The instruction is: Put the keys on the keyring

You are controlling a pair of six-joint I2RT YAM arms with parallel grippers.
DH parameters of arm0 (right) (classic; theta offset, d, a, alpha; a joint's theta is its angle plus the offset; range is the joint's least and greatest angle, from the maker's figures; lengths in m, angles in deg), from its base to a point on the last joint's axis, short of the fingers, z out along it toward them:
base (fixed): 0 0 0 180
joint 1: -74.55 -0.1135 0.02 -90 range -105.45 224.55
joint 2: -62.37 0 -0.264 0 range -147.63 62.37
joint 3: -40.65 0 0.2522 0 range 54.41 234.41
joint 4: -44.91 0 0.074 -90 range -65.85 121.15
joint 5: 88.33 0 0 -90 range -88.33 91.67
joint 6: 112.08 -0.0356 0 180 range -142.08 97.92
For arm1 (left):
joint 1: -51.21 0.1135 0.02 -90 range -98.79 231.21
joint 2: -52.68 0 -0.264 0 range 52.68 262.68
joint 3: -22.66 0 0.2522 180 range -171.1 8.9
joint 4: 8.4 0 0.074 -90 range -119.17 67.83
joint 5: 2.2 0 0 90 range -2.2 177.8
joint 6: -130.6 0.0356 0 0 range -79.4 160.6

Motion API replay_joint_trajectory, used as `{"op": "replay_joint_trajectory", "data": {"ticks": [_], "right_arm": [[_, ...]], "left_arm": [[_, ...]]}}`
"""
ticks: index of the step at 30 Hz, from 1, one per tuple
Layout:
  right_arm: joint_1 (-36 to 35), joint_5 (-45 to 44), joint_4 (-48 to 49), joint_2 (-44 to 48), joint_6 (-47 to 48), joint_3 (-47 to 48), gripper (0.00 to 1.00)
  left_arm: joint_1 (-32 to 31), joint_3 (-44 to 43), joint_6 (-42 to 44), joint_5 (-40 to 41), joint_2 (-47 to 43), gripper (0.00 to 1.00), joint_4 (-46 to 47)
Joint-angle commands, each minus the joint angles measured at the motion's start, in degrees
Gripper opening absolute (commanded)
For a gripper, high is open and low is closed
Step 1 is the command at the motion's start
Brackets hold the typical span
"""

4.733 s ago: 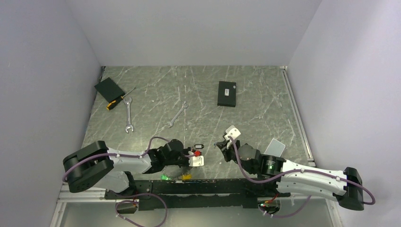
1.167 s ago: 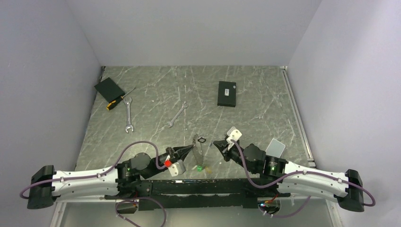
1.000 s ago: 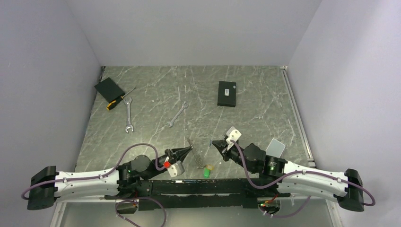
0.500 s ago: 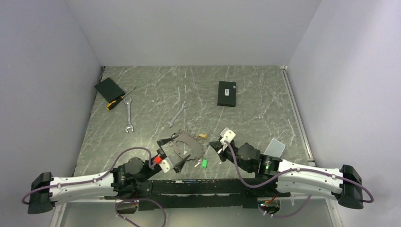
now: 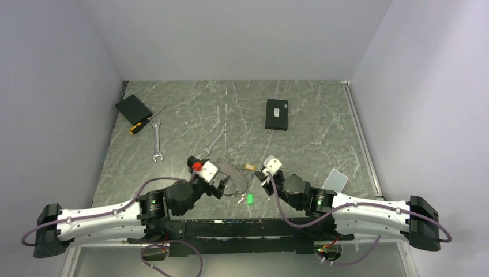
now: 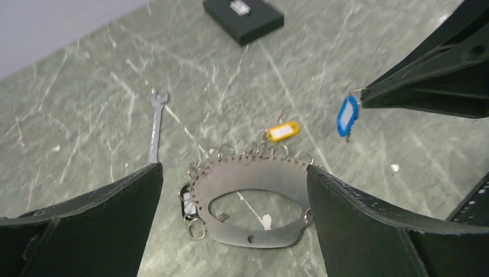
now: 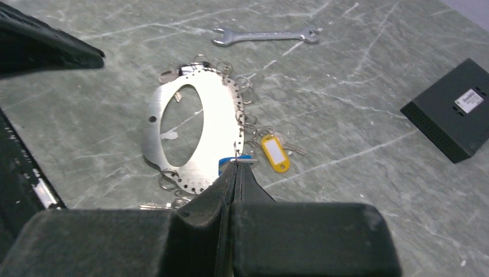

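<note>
Left of centre in the overhead view: left gripper [image 5: 206,174], spread wide, holding nothing. Just right of it, flat on the table [image 5: 311,109]: keyring [image 5: 233,171], yellow-tagged key [image 5: 248,167] at its edge. Further right: right gripper [image 5: 264,178], pressed together, pinching blue-tagged key [image 6: 347,115].

Soft, even light falls from overhead, bright across the marbled table [image 5: 300,98]; shadows under the arms are faint. The keyring [image 7: 216,124] gleams pale, with no harsh glare. Up close, the left gripper [image 6: 234,168] and right gripper [image 7: 235,165] loom dark, their near fingers soft-edged.
</note>
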Motion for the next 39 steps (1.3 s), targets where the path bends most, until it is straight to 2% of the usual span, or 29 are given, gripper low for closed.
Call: {"op": "replay_joint_trajectory", "data": {"ticks": [1, 4, 7, 10, 15, 16, 22, 29, 35, 39], "right_arm": [[0.3, -6.9, 1.7, -1.4, -0.1, 2.5, 0.00], [1.5, -7.2, 0.4, -1.9, -2.3, 2.6, 0.00], [2.1, -6.7, 0.4, -1.8, -3.2, 2.4, 0.00], [2.5, -6.7, 0.2, -1.8, -3.6, 2.4, 0.00], [2.9, -6.6, -0.2, -1.0, -3.8, 1.7, 0.00], [2.9, -6.4, -0.2, -0.8, -4.0, 1.6, 0.00], [3.1, -6.2, -0.5, 0.0, -4.1, 1.1, 0.00], [3.5, -6.0, -0.9, 0.9, -3.8, 0.6, 0.00], [4.1, -5.6, -0.3, 0.8, -4.0, 0.1, 0.00], [4.5, -4.8, 0.3, 0.2, -4.0, 0.2, 0.00]], "left_arm": [[4.1, -10.3, -12.9, -0.8, 13.7, 1.00, -13.3], [16.2, -17.6, -18.0, -15.5, 21.9, 0.95, -20.6], [25.8, -21.2, -20.4, -29.3, 26.9, 0.86, -21.9], [29.1, -22.7, -19.5, -34.8, 30.5, 0.78, -20.3], [33.4, -24.6, -19.2, -43.7, 39.2, 0.50, -19.0], [33.7, -24.4, -19.4, -44.5, 40.3, 0.48, -17.9], [35.2, -21.9, -20.7, -41.6, 44.7, 0.52, -9.9], [35.9, -23.7, -18.6, -46.9, 49.8, 0.58, -5.6], [35.8, -22.8, -16.9, -54.5, 51.7, 0.50, -3.4], [35.7, -20.9, -16.8, -53.8, 51.2, 0.45, -1.1]]}}
